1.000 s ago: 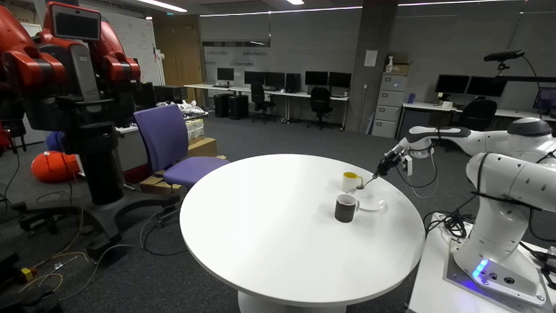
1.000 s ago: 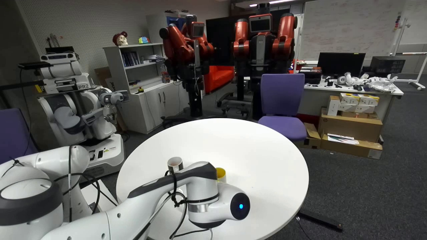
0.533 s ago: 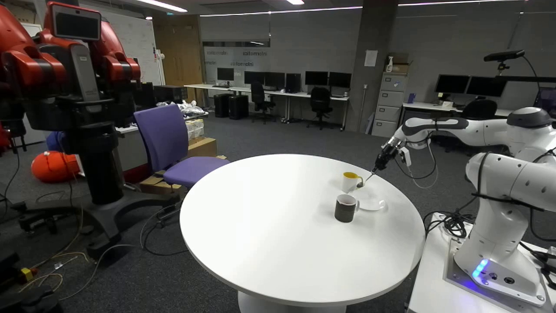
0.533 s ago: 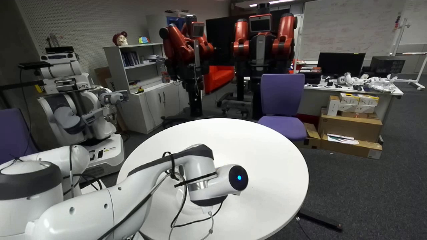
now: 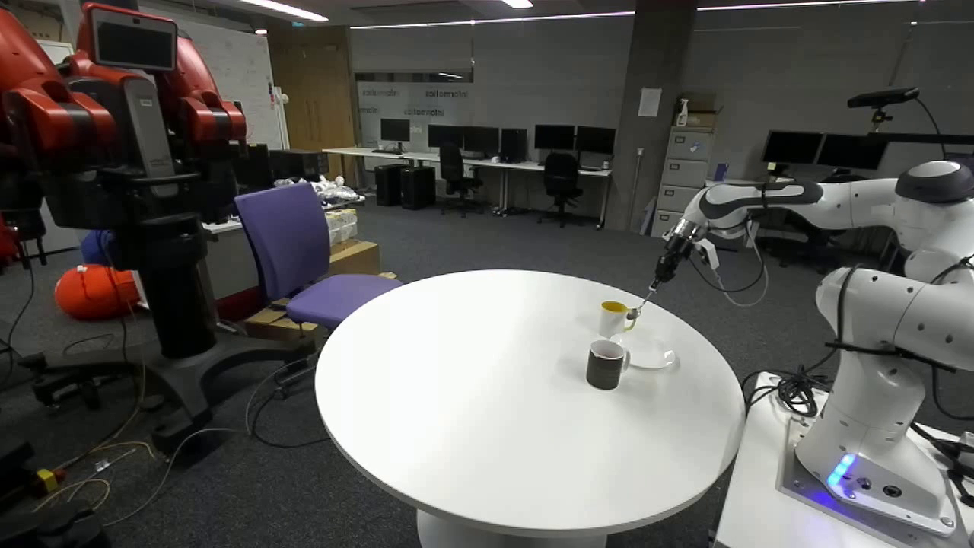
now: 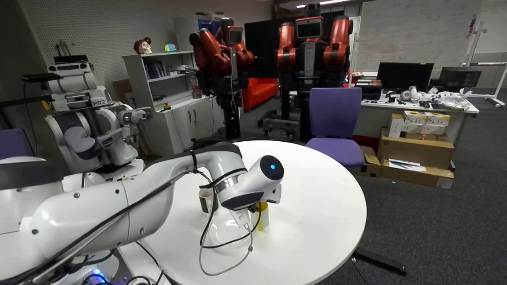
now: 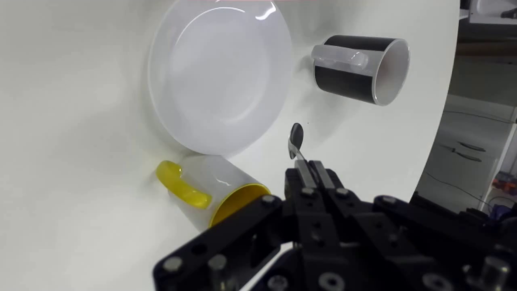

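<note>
My gripper [image 7: 311, 165] is shut on a metal spoon [image 7: 297, 137] and holds it bowl outward, pointing down. In an exterior view the spoon bowl [image 5: 634, 313] overlaps the handle of the white mug with yellow inside [image 5: 612, 323]; I cannot tell whether they touch. In the wrist view this mug [image 7: 220, 178] stands left of the fingers, its yellow handle facing left. A white plate [image 7: 220, 64] lies beyond it. A black-and-white mug [image 7: 347, 83] stands upright right of the plate. In an exterior view my arm hides the gripper and partly covers both mugs [image 6: 205, 202] [image 6: 264, 221].
Everything stands on a round white table [image 5: 472, 411]. A purple chair [image 5: 293, 243] is at its far side. A cable loop [image 6: 233, 269] hangs from my wrist over the plate and table. A red robot [image 5: 137, 129] stands behind the chair.
My arm has risen and its wrist has tilted, so the gripper points more steeply down. The spoon bowl has risen slightly beside the yellow-handled mug. The mugs and plate have not moved.
</note>
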Robot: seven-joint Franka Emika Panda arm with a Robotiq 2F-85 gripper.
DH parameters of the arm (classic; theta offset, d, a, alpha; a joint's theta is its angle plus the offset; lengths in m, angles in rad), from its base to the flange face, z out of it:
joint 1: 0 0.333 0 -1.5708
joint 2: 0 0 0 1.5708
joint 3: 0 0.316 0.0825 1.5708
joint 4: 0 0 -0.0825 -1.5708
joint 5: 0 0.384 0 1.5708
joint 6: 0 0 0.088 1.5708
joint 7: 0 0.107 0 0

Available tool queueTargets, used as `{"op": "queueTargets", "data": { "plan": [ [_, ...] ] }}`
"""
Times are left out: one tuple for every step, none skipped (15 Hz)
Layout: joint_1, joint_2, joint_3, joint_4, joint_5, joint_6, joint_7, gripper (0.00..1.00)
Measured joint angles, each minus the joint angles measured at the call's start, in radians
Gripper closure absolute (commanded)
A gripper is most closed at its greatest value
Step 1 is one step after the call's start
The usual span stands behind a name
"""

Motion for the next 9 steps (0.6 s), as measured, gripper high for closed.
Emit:
{"op": "queueTargets", "data": {
  "plan": [
    [-0.001, 0.020, 0.012, -0.010, 0.000, 0.000, 0.000, 0.99],
    [-0.001, 0.038, 0.024, -0.020, 0.000, 0.000, 0.000, 0.99],
    [-0.002, 0.056, 0.037, -0.029, 0.000, 0.000, 0.000, 0.99],
    [-0.003, 0.074, 0.049, -0.038, 0.000, 0.000, 0.000, 0.99],
    [-0.004, 0.090, 0.063, -0.047, 0.000, 0.000, 0.000, 0.99],
    [-0.004, 0.107, 0.077, -0.055, 0.000, 0.001, 0.000, 0.99],
    [-0.006, 0.122, 0.092, -0.064, 0.000, 0.005, 0.000, 0.99],
    [-0.008, 0.138, 0.108, -0.075, 0.000, 0.012, 0.000, 0.99],
    [-0.013, 0.154, 0.127, -0.087, 0.001, 0.018, -0.001, 0.99]
  ]
}}
